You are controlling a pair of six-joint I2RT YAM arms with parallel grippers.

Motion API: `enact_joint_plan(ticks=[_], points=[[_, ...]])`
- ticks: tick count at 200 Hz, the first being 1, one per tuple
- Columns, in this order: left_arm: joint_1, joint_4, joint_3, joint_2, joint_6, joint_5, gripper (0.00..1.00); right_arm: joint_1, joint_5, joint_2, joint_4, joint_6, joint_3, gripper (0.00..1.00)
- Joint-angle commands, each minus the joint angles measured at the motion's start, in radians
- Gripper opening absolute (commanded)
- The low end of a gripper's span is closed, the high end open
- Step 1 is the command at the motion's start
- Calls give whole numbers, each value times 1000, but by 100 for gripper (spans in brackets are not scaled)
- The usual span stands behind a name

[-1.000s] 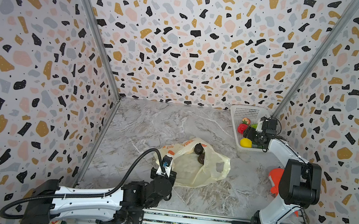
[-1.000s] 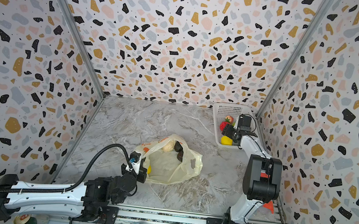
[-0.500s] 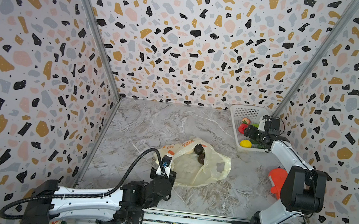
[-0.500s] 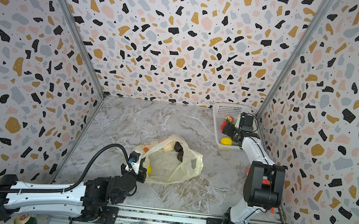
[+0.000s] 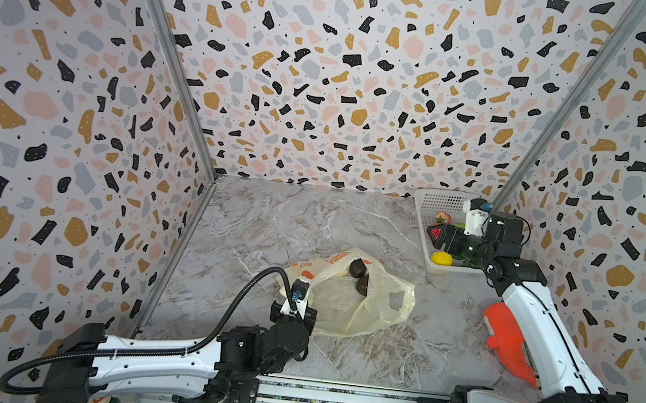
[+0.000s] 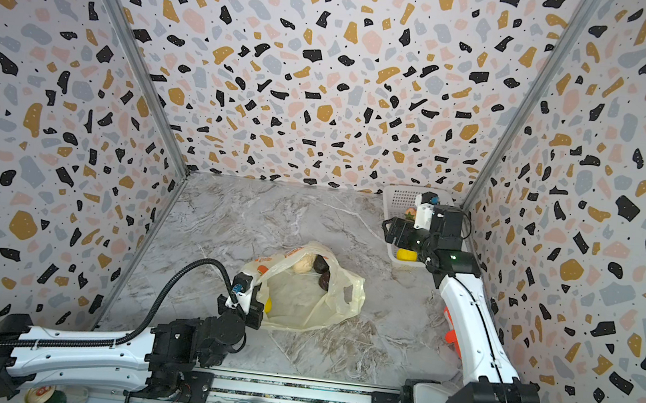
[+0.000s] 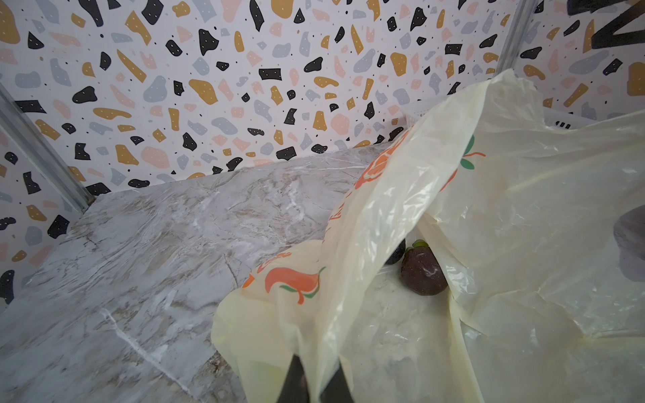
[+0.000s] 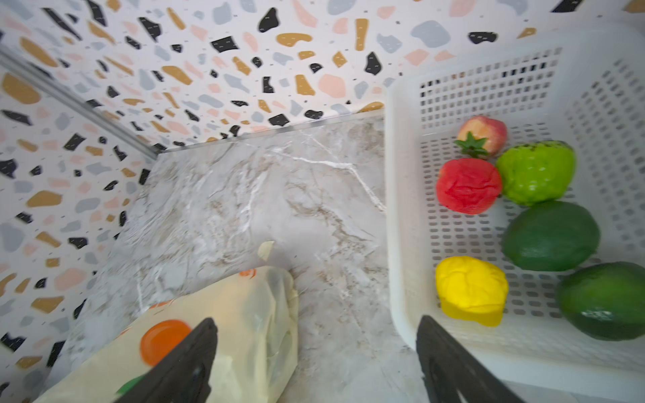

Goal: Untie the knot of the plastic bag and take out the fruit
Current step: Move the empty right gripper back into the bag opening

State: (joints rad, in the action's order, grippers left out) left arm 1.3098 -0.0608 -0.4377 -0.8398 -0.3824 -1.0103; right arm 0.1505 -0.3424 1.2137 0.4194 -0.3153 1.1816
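The picture's edge cuts off one green fruit (image 8: pixel 607 300).

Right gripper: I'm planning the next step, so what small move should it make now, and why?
Probably swing the right gripper away from the basket toward the bag. Its fingers are open and empty, the left gripper holds the bag's edge up, and dark fruit lies inside the opened bag.

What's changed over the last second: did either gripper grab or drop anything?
The right gripper, open and empty, shifted from over the white basket toward its bag-side rim, and that arm's elbow swung down toward the front rail. Nothing was visibly taken or let go. The left gripper stays shut on the plastic bag; the bag, the dark fruit in it and the basket's fruit lie as before.
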Motion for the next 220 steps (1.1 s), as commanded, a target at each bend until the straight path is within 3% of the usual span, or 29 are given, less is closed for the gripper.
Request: enact_joint_plan(ticks=[1,88,147,220], points=[[-4,-8,-5,6,-9,-18,0,92,-18,-51,108,-6,58,90],[-4,-12,-15,-2,-1,-17,0,555,120,-135,138,-95,79,90],[-4,-16,-22,2,10,-18,0,850,280,-86,59,-100,-6,90],[-4,-11,-36,10,14,-17,0,959,344,13,-89,-91,-199,88]])
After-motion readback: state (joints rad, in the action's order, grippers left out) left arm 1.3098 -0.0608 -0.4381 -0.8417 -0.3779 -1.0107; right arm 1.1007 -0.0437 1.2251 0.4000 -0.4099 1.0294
